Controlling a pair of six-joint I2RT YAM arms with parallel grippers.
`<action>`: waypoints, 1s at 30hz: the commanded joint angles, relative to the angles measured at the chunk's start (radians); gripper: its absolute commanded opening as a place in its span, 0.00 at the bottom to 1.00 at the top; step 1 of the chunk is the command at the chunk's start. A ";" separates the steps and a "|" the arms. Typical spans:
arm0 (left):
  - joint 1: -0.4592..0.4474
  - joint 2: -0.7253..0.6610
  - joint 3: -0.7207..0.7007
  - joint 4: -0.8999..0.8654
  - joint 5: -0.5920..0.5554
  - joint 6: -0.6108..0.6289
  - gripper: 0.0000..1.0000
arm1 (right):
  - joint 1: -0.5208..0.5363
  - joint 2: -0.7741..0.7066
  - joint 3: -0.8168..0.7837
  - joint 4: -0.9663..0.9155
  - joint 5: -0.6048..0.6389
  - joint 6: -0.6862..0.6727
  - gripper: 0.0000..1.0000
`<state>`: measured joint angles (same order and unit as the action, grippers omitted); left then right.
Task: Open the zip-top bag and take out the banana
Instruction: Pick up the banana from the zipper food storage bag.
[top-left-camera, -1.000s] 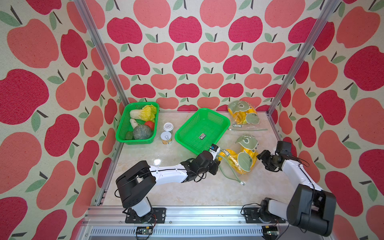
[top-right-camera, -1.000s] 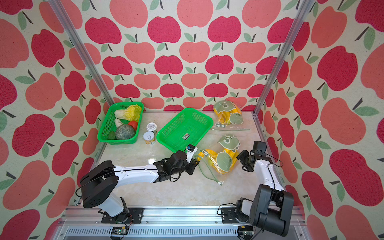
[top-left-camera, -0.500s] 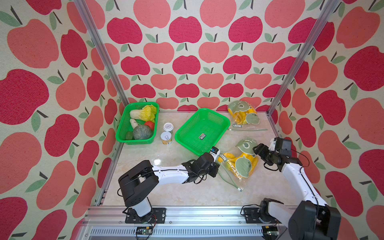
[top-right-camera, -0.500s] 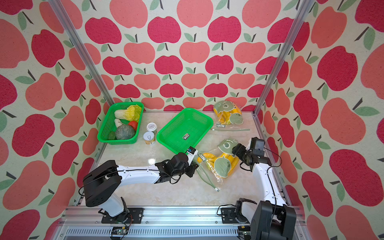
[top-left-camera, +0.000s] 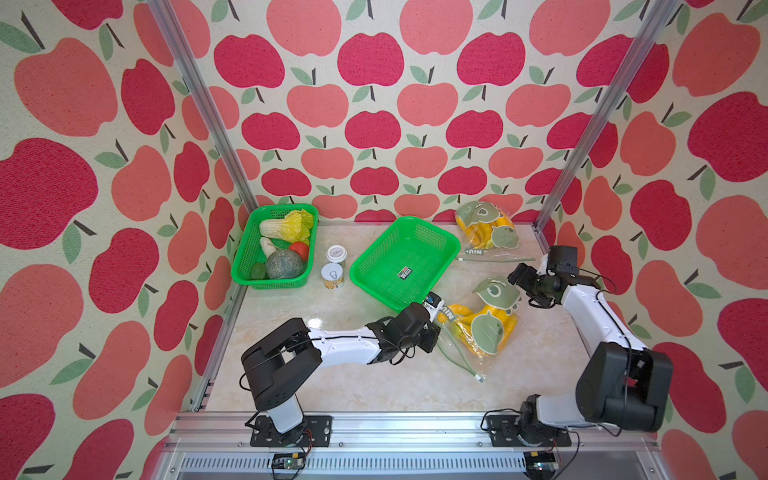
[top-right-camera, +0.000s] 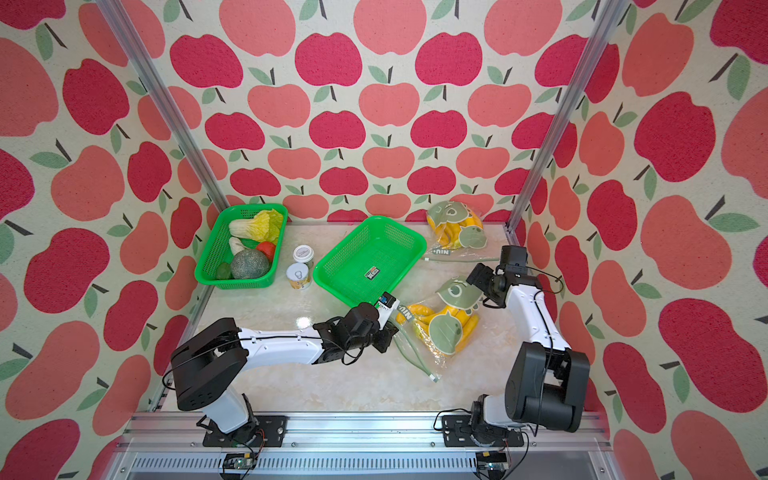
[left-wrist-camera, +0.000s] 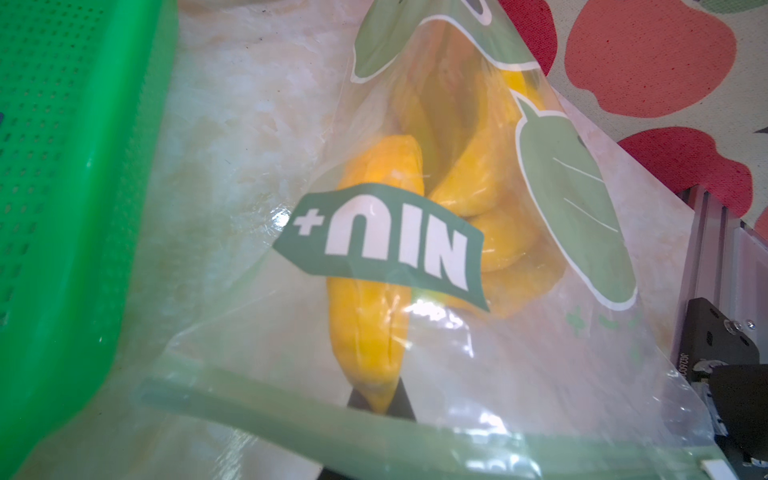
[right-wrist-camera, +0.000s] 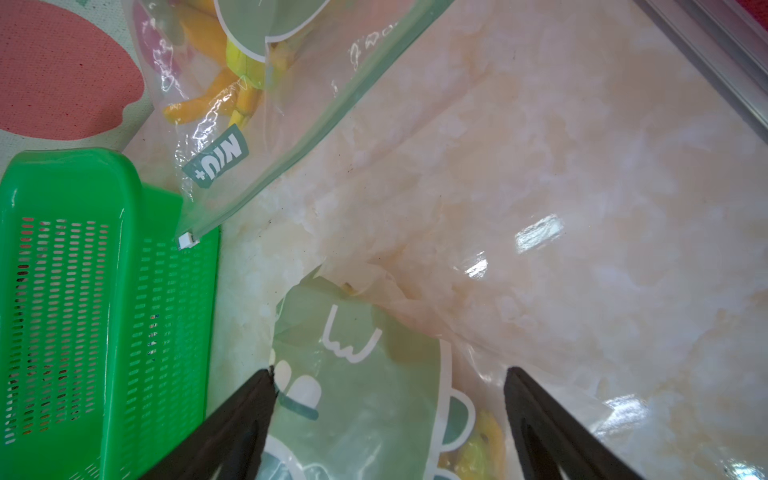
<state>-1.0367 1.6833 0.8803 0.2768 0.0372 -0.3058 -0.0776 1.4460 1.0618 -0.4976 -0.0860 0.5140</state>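
Observation:
A clear zip-top bag (top-left-camera: 484, 328) (top-right-camera: 446, 332) with green prints lies at the table's right middle, with yellow bananas inside. My left gripper (top-left-camera: 436, 328) (top-right-camera: 392, 328) reaches in under the green zip strip (left-wrist-camera: 291, 411). In the left wrist view the gripper (left-wrist-camera: 380, 405) is shut on the bag's plastic near the tip of one banana (left-wrist-camera: 370, 324). My right gripper (top-left-camera: 517, 278) (top-right-camera: 473, 278) is at the bag's far end. In the right wrist view it (right-wrist-camera: 390, 370) stands open, its fingers on either side of the green printed end without pressing it.
An empty green basket (top-left-camera: 374, 286) stands just left of the bag, close to my left gripper. A second bag of bananas (top-left-camera: 484, 226) lies at the back right. Two cans (top-left-camera: 332, 276) and a vegetable basket (top-left-camera: 245, 253) are at the back left.
My right gripper has spread its jaws wide and moved back along the right side to the bag's far end. The left gripper has stayed shut at the bag's mouth.

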 joint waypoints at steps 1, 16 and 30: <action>-0.004 0.013 0.035 -0.018 -0.011 0.037 0.10 | 0.077 0.068 0.071 -0.102 0.096 -0.020 0.93; -0.007 0.011 0.030 -0.017 -0.011 0.032 0.10 | 0.162 0.138 0.087 -0.104 0.187 -0.010 0.36; -0.042 -0.083 -0.013 -0.049 -0.018 0.018 0.09 | 0.134 0.089 0.114 -0.061 0.270 0.053 0.05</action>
<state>-1.0611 1.6569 0.8890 0.2687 0.0254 -0.2897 0.0792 1.5669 1.1538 -0.6003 0.1379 0.5171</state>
